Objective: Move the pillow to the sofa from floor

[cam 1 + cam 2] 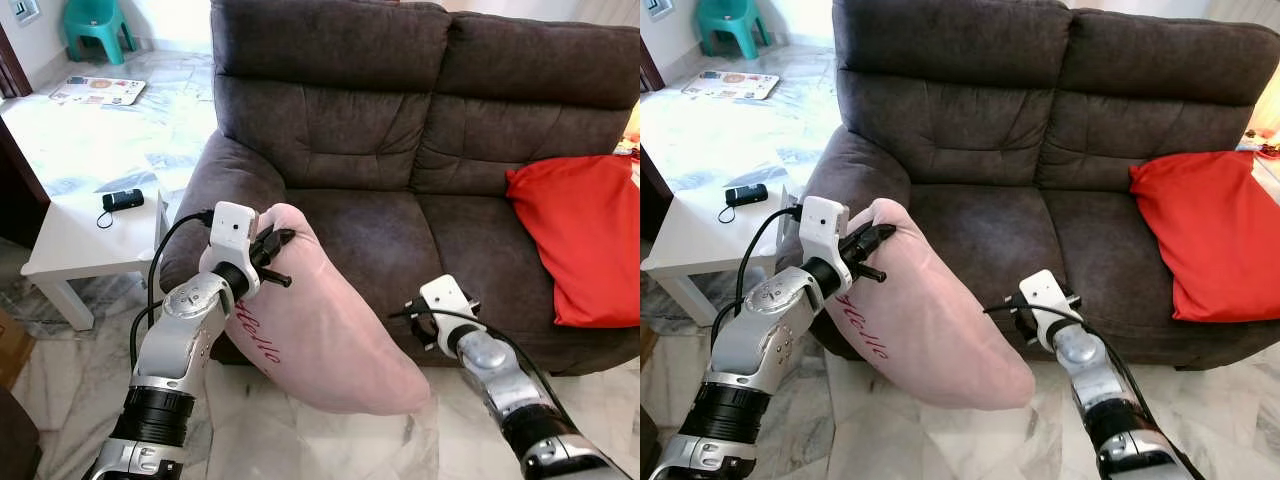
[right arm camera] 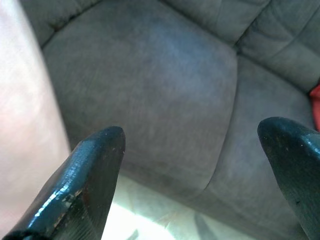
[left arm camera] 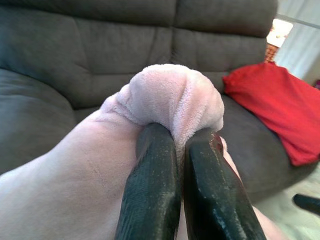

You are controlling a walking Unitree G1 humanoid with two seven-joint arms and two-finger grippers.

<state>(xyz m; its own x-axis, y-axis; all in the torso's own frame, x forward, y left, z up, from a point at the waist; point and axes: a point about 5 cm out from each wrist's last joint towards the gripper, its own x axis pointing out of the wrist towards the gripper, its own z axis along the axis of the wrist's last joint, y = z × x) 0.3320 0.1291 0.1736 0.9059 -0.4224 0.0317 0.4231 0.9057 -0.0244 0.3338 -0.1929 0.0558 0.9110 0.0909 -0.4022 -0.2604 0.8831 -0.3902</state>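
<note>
While I lift, my head views show the pink pillow [image 1: 320,330] off the floor, hanging in front of the dark sofa [image 1: 400,120] at its left seat cushion. My left tool [image 1: 268,255] pinches the pillow's top corner, close to the sofa's left armrest. My right tool [image 1: 425,322] hangs just beside the pillow's lower end, before the sofa's front edge. A red cushion [image 1: 585,235] lies on the sofa's right seat, and a white tabletop [image 1: 85,235] stands beside the sofa's left arm.

My left wrist view adds the grip itself: fingers [image 3: 150,195] clamped tight on a bunched fold of plush.

My right wrist view shows those fingers [image 2: 85,185] spread wide, empty, facing the sofa's seat.

I judge the carry is midway; next I must swing the pillow forward over the seat and release.
</note>
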